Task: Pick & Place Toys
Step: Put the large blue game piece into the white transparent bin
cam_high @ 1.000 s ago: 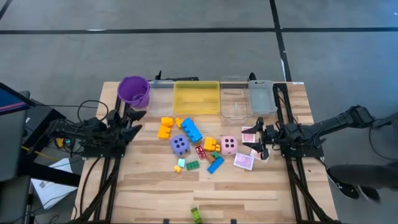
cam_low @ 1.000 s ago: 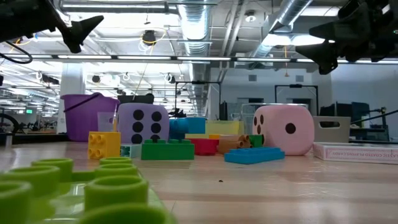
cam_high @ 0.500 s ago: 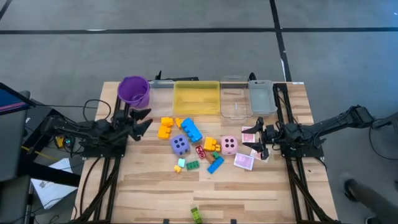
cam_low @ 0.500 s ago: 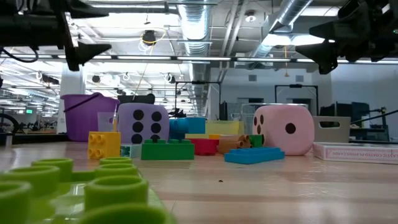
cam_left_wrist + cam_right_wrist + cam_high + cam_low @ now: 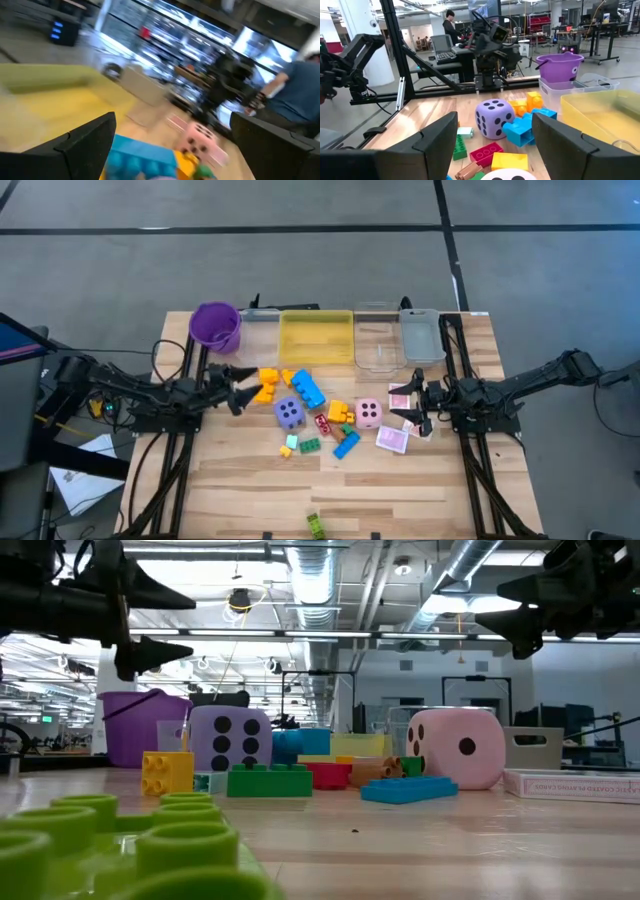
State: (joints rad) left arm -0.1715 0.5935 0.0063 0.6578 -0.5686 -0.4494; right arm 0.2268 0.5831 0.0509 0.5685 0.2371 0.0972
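Note:
The toys lie in a cluster at the table's middle: an orange block [image 5: 266, 385], a blue block [image 5: 308, 389], a purple die [image 5: 290, 413], a pink die [image 5: 369, 413], small red, green and blue blocks, and pink cards [image 5: 393, 439]. My left gripper [image 5: 240, 385] is open and empty, above the table just left of the orange block. Its wrist view shows the blue block [image 5: 142, 157] and the pink die [image 5: 200, 137] ahead. My right gripper [image 5: 410, 402] is open and empty, above the cards at the cluster's right.
A purple cup [image 5: 215, 326], a yellow tray [image 5: 316, 336], a clear tray [image 5: 376, 348] and a grey tray [image 5: 421, 335] stand along the far edge. A green block [image 5: 316, 525] lies at the near edge. People show in the room beyond the table.
My left gripper has gone toward the table's right edge, from the table's left side to just beside the orange block, still open and empty. The toys have not moved.

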